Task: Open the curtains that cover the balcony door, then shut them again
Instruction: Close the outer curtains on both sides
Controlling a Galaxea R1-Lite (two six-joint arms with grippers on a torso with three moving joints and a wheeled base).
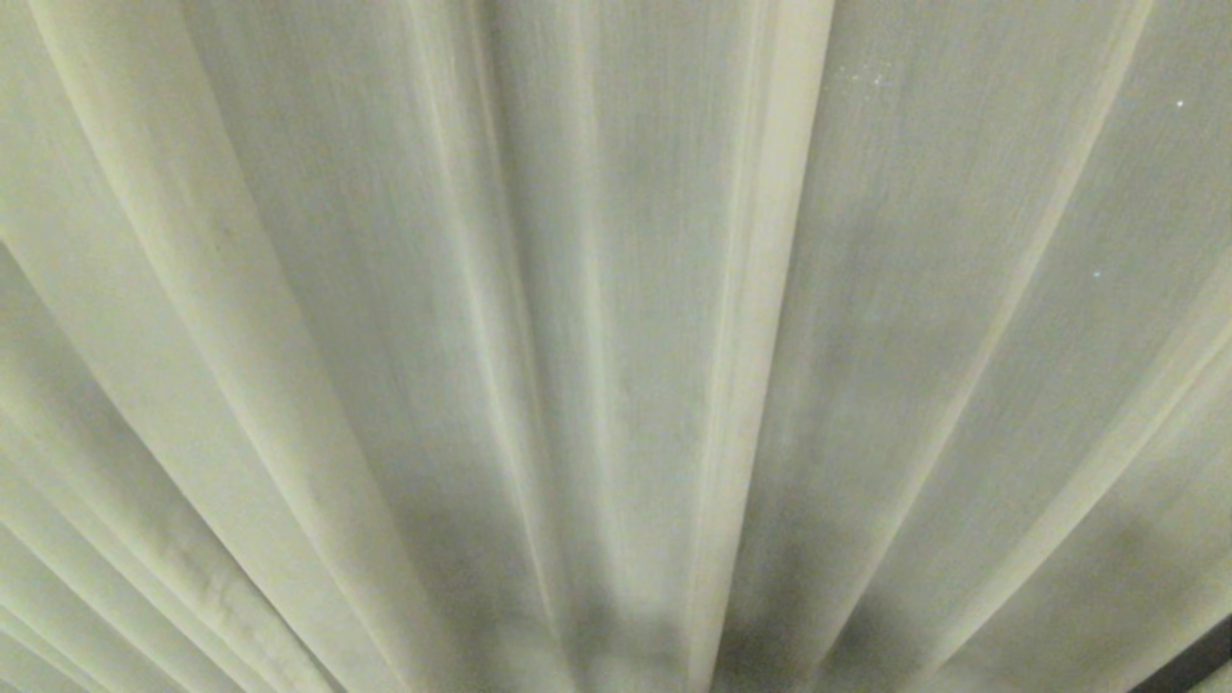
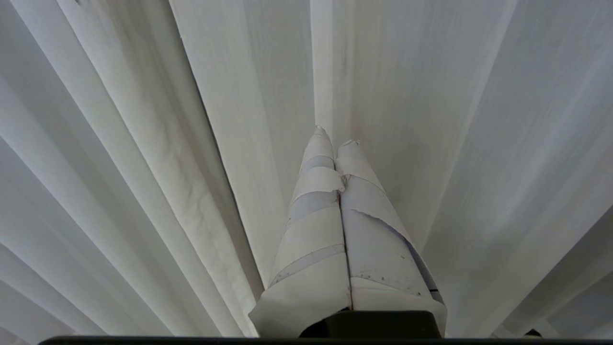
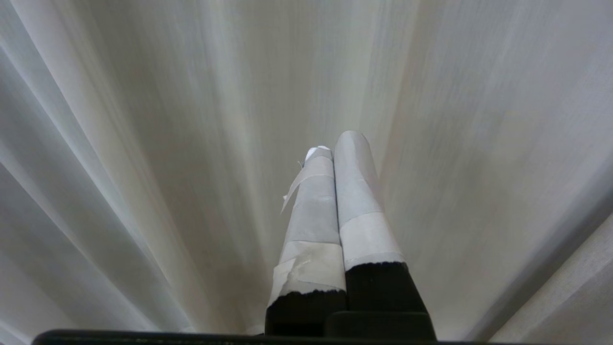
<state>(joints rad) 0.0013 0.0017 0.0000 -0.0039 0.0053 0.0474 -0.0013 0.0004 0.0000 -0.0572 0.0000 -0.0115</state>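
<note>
Cream pleated curtains (image 1: 616,289) fill the whole head view, drawn together, with a panel edge running down the middle. The balcony door is hidden behind them. Neither arm shows in the head view. In the left wrist view my left gripper (image 2: 335,139) is shut, its tape-wrapped fingers (image 2: 316,225) pressed together with nothing between them, pointing at the curtains (image 2: 191,143) close to a panel edge. In the right wrist view my right gripper (image 3: 337,143) is also shut and empty, its taped fingers (image 3: 361,191) just short of the curtains (image 3: 167,143).
A dark strip (image 1: 1189,664) shows at the lower right corner of the head view, beside the fabric. Pleats hang on every side of both grippers.
</note>
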